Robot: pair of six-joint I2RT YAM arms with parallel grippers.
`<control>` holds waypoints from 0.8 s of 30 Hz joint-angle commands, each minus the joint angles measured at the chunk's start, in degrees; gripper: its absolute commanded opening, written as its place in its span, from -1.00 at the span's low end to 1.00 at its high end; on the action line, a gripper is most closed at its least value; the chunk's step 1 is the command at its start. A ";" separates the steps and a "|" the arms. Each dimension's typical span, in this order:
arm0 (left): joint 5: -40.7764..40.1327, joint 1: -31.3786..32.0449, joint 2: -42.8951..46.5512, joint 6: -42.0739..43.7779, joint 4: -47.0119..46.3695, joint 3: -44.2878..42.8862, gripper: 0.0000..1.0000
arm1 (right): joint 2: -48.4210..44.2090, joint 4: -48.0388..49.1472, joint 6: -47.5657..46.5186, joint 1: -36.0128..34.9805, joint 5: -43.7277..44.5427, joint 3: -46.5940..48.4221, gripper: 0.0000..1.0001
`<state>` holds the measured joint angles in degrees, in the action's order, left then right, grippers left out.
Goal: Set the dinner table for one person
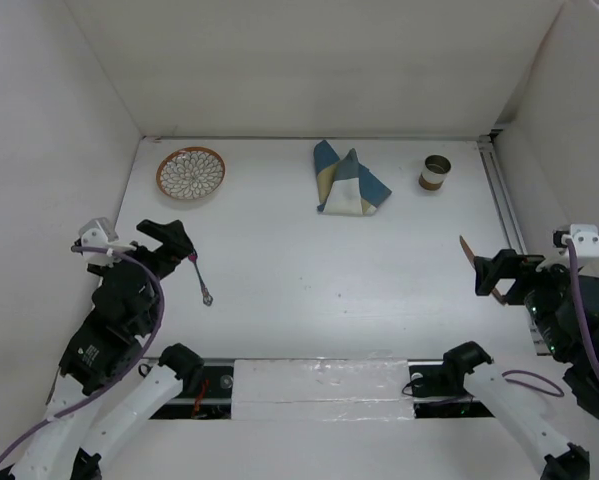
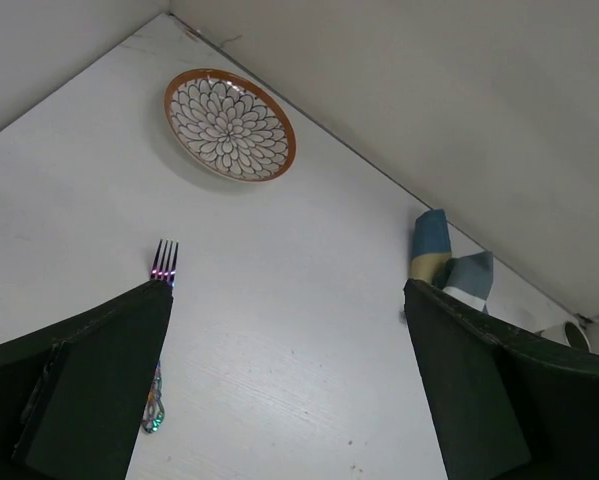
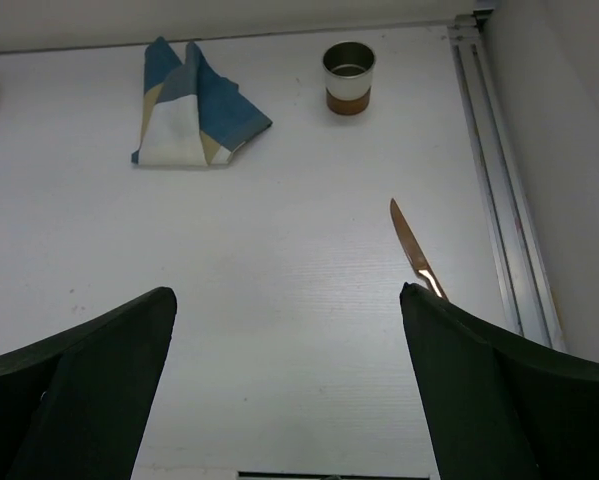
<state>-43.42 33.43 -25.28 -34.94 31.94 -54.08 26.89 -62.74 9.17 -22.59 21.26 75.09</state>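
Note:
The dinner table (image 1: pixel 319 260) is a plain white tabletop walled by white panels. A flower-patterned plate with an orange rim (image 1: pixel 190 173) lies at the back left. A folded blue-and-tan checked cloth (image 1: pixel 349 180) lies at the back middle. A small metal cup (image 1: pixel 435 172) stands at the back right. A fork (image 1: pixel 201 280) lies just right of my left gripper (image 1: pixel 171 240), which is open and empty. A copper knife (image 1: pixel 468 252) lies by my right gripper (image 1: pixel 499 272), also open and empty. The left wrist view shows the fork (image 2: pixel 164 262) beside the left finger. The right wrist view shows the knife (image 3: pixel 414 250) near the right finger.
A metal rail (image 1: pixel 504 215) runs along the table's right side. White walls close the left, back and right. The plate (image 2: pixel 229 125) and cloth (image 2: pixel 449 265) show in the left wrist view. The cloth (image 3: pixel 194 105) and cup (image 3: pixel 348 77) show in the right wrist view.

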 commanded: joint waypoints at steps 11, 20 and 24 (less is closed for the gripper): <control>4.12 0.32 3.06 1.36 -2.32 0.91 1.00 | 3.59 10.69 1.20 -0.26 -3.13 -5.47 1.00; 13.25 0.32 -9.61 5.05 -4.87 0.91 1.00 | 31.87 44.25 -2.47 1.05 -25.28 -15.68 1.00; 15.38 0.32 -13.74 6.37 -4.87 0.91 1.00 | 49.97 60.42 -5.92 5.36 -36.54 -10.69 1.00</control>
<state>-31.18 33.43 -37.85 -30.83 29.30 -53.23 69.87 -19.92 6.59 -19.81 -5.34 60.82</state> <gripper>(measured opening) 0.997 0.999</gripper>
